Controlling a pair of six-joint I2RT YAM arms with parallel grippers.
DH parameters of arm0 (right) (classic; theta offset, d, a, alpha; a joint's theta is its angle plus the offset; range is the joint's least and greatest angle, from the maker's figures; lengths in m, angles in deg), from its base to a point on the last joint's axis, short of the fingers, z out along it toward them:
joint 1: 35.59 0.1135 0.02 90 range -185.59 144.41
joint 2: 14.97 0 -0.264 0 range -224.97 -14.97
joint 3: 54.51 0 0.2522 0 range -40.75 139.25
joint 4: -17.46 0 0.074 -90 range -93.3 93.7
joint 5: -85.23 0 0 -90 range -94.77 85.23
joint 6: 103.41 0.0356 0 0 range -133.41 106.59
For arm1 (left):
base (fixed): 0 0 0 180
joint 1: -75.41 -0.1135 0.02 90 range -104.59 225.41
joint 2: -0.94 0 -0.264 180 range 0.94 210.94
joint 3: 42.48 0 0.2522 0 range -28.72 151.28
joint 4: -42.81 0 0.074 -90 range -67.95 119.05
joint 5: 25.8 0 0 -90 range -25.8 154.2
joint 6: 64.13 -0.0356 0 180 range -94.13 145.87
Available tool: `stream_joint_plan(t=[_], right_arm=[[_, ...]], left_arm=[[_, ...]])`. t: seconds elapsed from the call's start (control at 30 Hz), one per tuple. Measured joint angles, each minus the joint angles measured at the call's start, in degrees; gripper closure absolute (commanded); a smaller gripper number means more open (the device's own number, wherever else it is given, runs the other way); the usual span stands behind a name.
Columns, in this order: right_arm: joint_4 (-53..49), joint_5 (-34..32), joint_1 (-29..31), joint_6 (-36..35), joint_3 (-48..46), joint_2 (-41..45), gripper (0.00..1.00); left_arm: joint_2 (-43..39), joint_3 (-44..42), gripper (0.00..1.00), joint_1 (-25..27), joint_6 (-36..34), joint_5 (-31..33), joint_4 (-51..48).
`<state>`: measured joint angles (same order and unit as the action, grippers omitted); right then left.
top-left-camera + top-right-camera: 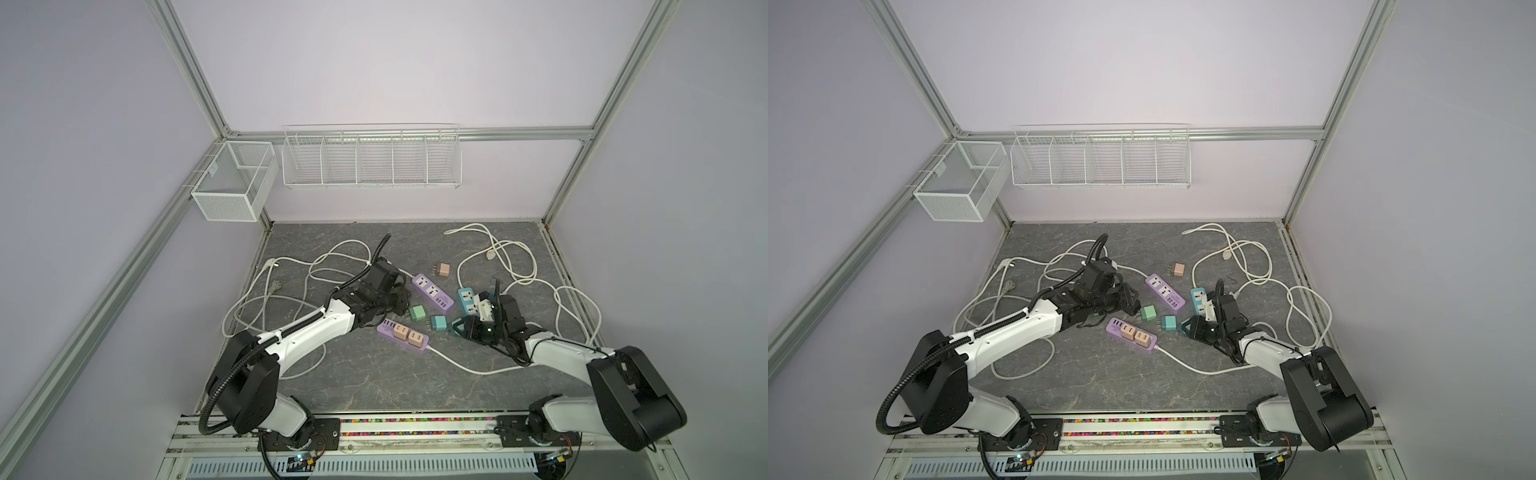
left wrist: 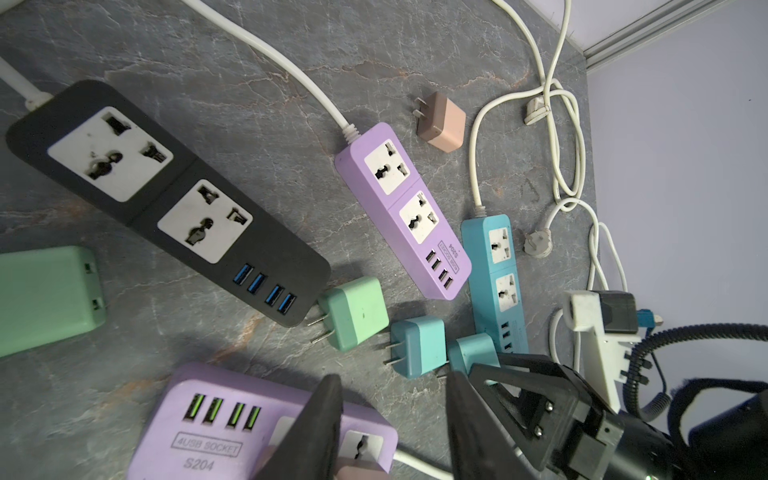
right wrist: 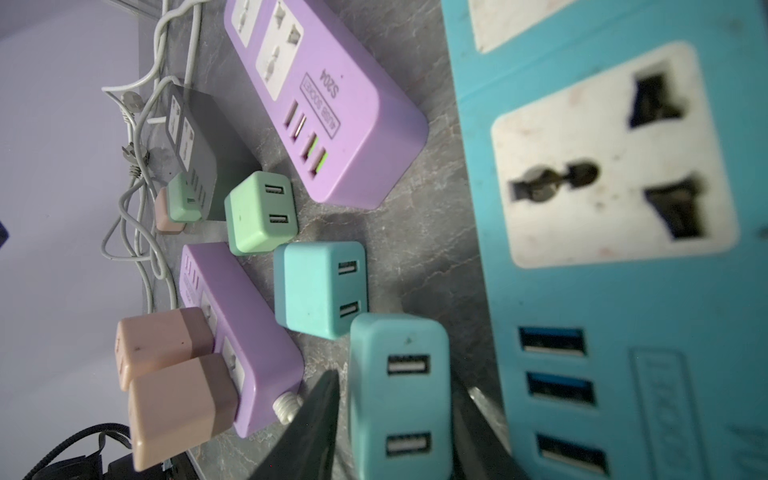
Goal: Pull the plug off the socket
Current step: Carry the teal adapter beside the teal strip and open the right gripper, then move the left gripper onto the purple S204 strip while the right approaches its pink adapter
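A purple socket strip (image 1: pixel 402 335) lies at the front middle of the table with two pink plugs (image 3: pixel 162 345) pushed into it. My left gripper (image 2: pixel 395 380) hovers over that strip's cable end with its jaws apart; one finger (image 2: pixel 320 419) overlaps the strip and nothing is clamped. A teal plug (image 3: pixel 401 399) stands free of the blue socket strip (image 3: pixel 602 291), right beside it. My right gripper (image 3: pixel 397 380) is open around this teal plug, with a gap showing on one side. In both top views the right gripper (image 1: pixel 459 326) (image 1: pixel 1187 324) sits low by the blue strip.
A black strip (image 2: pixel 166 199), a second purple strip (image 2: pixel 403 208), a green plug (image 2: pixel 357 316), another teal plug (image 2: pixel 415 347) and a loose pink plug (image 2: pixel 442 124) lie close by. White cables (image 1: pixel 519 266) loop across the back. Wire baskets (image 1: pixel 372 160) hang on the rear wall.
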<state>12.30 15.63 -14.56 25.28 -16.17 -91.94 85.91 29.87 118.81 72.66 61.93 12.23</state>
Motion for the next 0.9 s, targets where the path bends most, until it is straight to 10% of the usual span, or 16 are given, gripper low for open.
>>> stream_joint_plan(t=[0.47,0.57,0.9], right_arm=[[-14.1,-6.7,0.4,-6.8,6.3,8.3,0.23],[-17.4,-7.5,0.7,-9.2,8.8,10.3,0.04],[-23.8,-10.2,1.0,-16.1,17.2,12.1,0.12]], left_arm=[[-4.7,-1.9,0.52,-0.7,-0.7,1.0,-0.9],[-6.1,-2.0,0.51,-1.0,-1.0,1.2,-1.3],[-14.4,-8.2,0.41,-1.4,-2.0,3.2,-1.3]])
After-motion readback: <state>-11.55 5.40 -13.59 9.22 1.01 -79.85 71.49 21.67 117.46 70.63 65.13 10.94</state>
